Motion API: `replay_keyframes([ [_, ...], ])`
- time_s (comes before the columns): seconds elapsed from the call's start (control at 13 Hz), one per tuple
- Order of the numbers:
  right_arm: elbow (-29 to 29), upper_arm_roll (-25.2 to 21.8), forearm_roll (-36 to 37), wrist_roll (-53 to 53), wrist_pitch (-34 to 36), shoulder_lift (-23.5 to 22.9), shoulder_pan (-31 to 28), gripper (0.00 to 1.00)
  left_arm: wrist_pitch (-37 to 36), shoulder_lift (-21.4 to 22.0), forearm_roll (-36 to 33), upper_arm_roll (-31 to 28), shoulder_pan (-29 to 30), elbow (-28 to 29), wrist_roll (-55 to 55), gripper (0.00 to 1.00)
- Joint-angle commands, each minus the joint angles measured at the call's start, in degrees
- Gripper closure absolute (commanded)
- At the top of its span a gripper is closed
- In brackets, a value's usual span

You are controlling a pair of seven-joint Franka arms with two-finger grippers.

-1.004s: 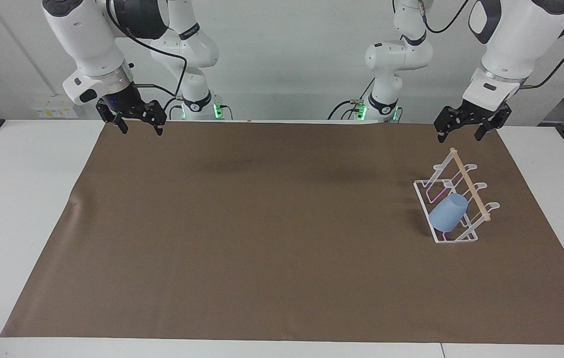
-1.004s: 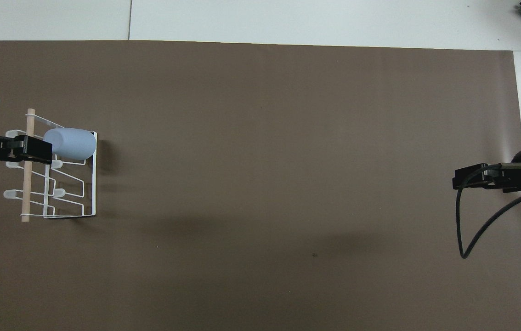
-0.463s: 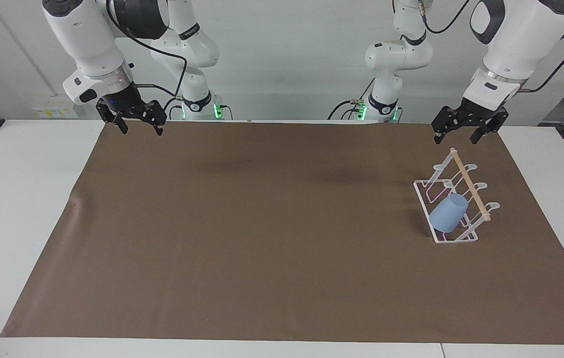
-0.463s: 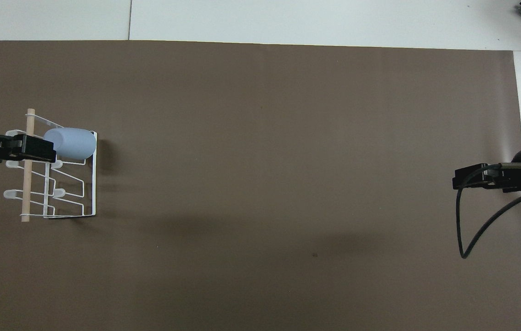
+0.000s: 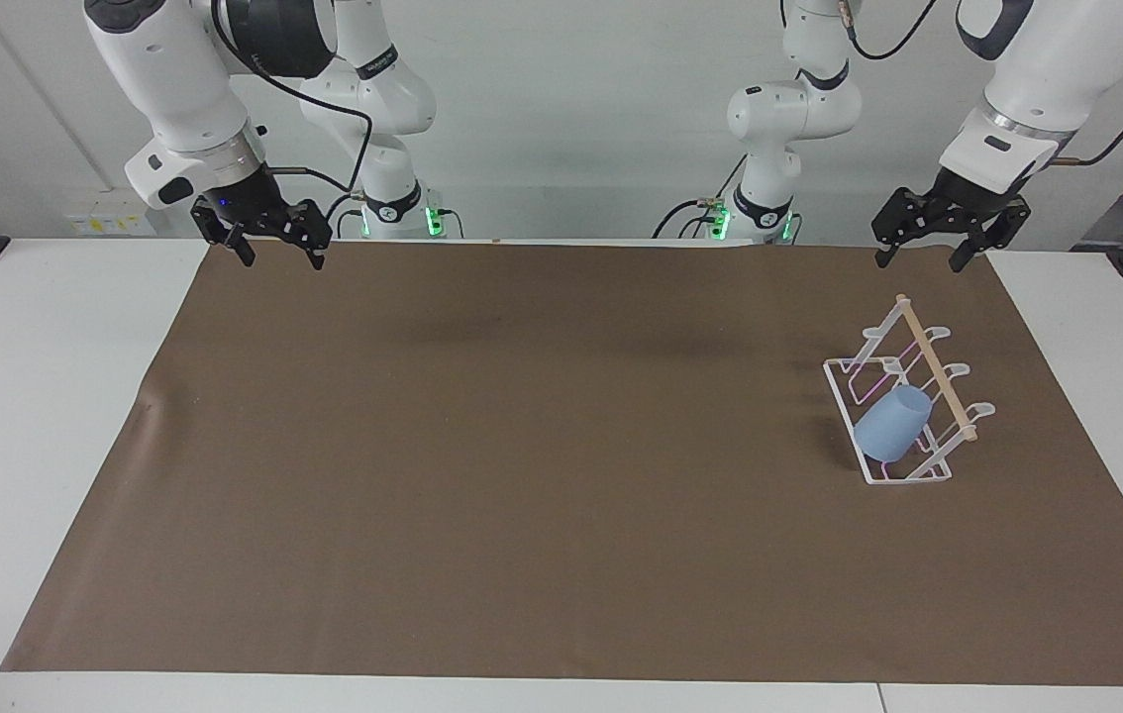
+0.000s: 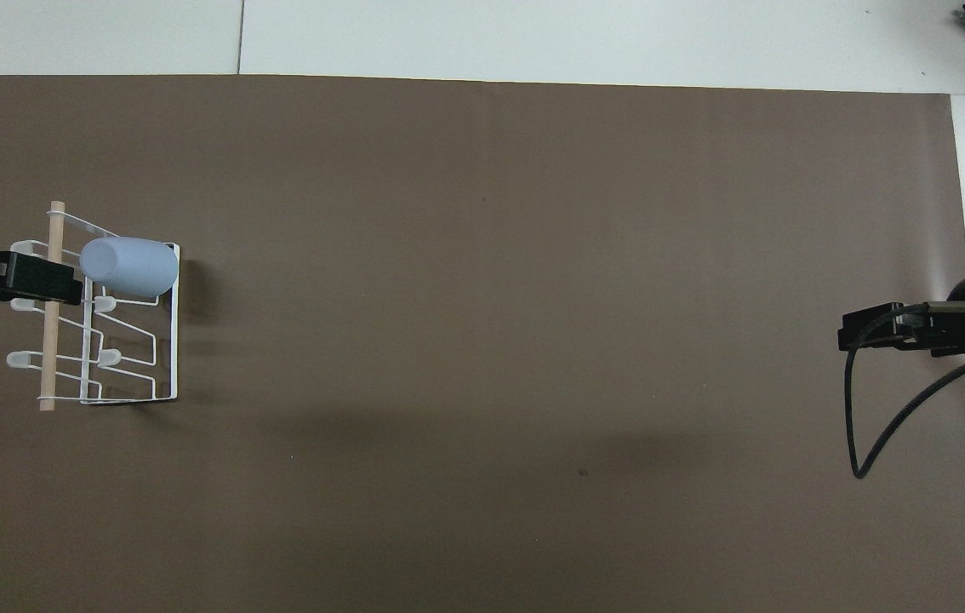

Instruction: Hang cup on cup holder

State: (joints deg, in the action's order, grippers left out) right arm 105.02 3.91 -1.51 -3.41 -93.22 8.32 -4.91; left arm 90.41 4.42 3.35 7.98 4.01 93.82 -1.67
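desk (image 5: 47, 416): white, smooth, one brown matte sheet (image 5: 522, 446) wide and bare | cup holder (image 5: 903, 406): one white wire rack, wooden rod, at left arm's end | cup (image 5: 891, 424): one light blue tumbler, tilted on a prong | left tool (image 5: 926, 259): raised, fingers spread, holding nothing | right tool (image 5: 276, 257): waiting, fingers spread

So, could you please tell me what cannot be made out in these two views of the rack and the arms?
- Prong under the small light blue plastic cup: hidden by the cup in both views.
- Cup's open mouth: turned away from both cameras.
- Left gripper: cut off by the overhead view's edge, overlapping the white wire cup holder.
- Right gripper: in the overhead view its cable crosses it.
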Motion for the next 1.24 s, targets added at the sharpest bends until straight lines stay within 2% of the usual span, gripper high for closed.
replay_keyframes([
  [0.0, 0.53, 0.22, 0.10, 0.60, -0.39, 0.73, -0.63, 0.00, 1.96, 1.73, 1.48, 0.37, 1.00, 3.47, -0.62, 0.00],
  [1.16, 0.53, 0.22, 0.10, 0.60, -0.39, 0.73, -0.63, 0.00, 1.88, 2.52, 1.04, 0.46, 1.27, 5.06, 1.75, 0.00],
])
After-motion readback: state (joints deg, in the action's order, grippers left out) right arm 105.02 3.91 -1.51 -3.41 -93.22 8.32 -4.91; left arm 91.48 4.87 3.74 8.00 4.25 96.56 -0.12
